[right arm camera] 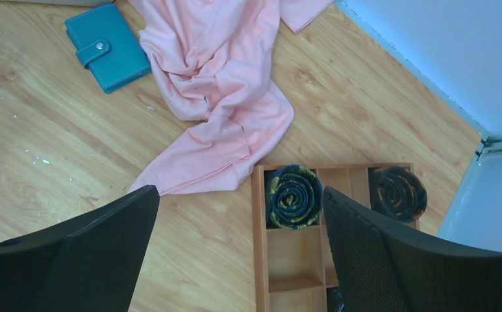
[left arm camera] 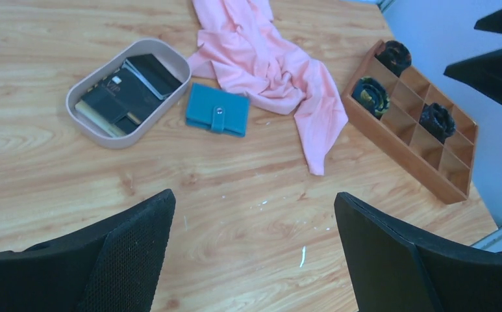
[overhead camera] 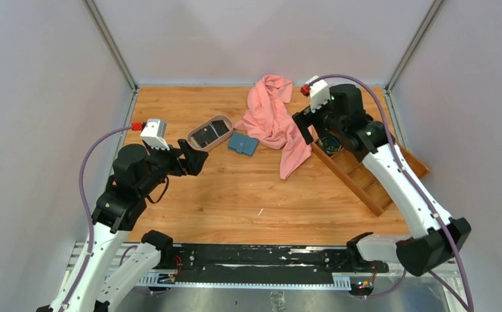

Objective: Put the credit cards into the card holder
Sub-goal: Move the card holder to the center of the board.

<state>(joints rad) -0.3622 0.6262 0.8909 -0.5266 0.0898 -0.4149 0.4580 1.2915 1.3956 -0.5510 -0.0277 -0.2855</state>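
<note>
Several credit cards (left arm camera: 128, 91), mostly black with a yellowish one at the edge, lie stacked in an oval beige tray (left arm camera: 82, 127) (overhead camera: 225, 119). The teal card holder (overhead camera: 243, 143) (left arm camera: 217, 109) (right arm camera: 107, 47) lies closed on the table just right of the tray, its tab clasp fastened. My left gripper (overhead camera: 196, 158) (left arm camera: 254, 253) hovers open near the tray's near-left side, with nothing between its fingers. My right gripper (overhead camera: 303, 127) (right arm camera: 238, 253) is open and empty above the corner of the wooden compartment tray, right of the card holder.
A pink cloth (overhead camera: 275, 120) (left arm camera: 267, 71) (right arm camera: 215, 91) lies crumpled between the card holder and a brown wooden compartment tray (overhead camera: 365, 179) (left arm camera: 423, 162) (right arm camera: 259, 247) that holds rolled dark ties (right arm camera: 292, 195). Enclosure walls surround the table.
</note>
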